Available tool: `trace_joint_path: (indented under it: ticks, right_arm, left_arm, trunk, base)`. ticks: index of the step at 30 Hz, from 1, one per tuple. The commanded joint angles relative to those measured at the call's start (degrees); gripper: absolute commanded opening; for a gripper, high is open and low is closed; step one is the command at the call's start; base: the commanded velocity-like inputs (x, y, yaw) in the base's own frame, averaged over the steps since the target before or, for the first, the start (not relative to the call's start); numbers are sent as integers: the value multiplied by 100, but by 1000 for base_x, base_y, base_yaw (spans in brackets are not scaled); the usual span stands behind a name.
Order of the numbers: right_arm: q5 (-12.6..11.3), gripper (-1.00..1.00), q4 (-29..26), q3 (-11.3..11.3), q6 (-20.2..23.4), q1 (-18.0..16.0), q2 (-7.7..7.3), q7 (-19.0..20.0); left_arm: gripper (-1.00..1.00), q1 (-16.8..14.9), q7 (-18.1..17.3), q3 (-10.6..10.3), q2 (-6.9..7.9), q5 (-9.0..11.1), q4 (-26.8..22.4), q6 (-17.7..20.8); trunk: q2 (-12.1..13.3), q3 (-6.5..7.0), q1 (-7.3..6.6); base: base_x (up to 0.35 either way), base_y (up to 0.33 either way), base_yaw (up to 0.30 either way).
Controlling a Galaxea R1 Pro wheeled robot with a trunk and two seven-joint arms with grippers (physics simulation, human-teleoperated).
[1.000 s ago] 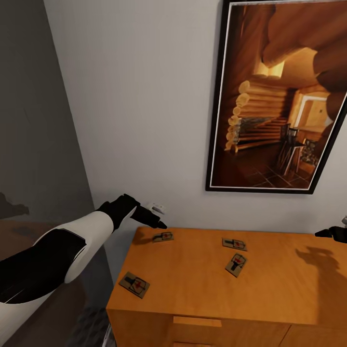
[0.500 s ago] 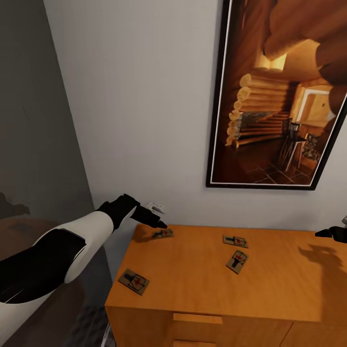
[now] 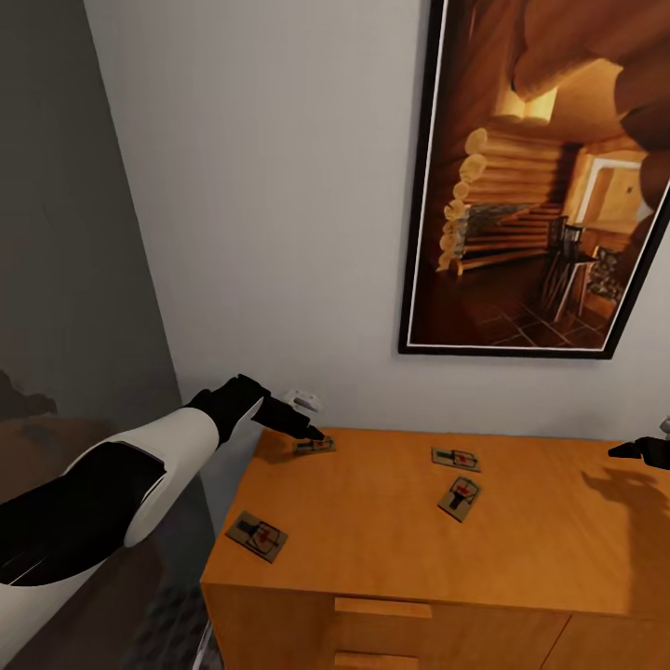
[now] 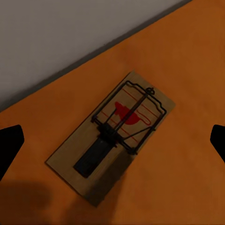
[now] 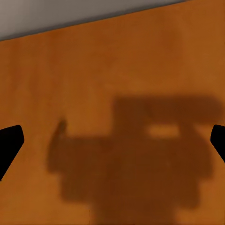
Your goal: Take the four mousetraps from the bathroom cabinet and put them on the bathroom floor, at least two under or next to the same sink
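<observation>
Now: four mousetraps (image 3: 314, 446) flat on cabinet (image 3: 391, 558) top. Left gripper (image 3: 302, 423) fingers (image 4: 9, 145) apart, poised over rear-left trap. Right gripper (image 3: 642, 449) fingers (image 5: 9, 143) apart above bare wood.

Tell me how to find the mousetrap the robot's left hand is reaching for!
Look at the orange wooden cabinet under the big framed picture of a log cabin. Four little mousetraps lie flat on its top. The one you want sits at the back left corner, closest to the wall, right under the black left gripper, while the other three lie farther from that gripper.
</observation>
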Motion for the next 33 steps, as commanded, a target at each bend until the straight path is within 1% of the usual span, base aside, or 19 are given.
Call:
trace_joint_path:
  ticks: [1, 13, 33]
  right_arm:
    - [54, 100, -7, -13, 16, -4, -1, 39]
    - [54, 100, -7, -13, 16, -4, -1, 39]
    - [55, 100, -7, -13, 16, -4, 6, 33]
  left_arm:
    - [100, -4, -16, 12, 0, -13, -8, 41]
    - [100, -5, -16, 5, 4, 51, -37, 47]
    - [100, -3, -14, 4, 11, 65, -43, 48]
  trunk:
    - [-46, -26, 23]
    - [-527, -241, 286]
    - [-1330, -600, 726]
  base:
    - [0, 0, 0]
    - [0, 0, 0]
    - [0, 0, 0]
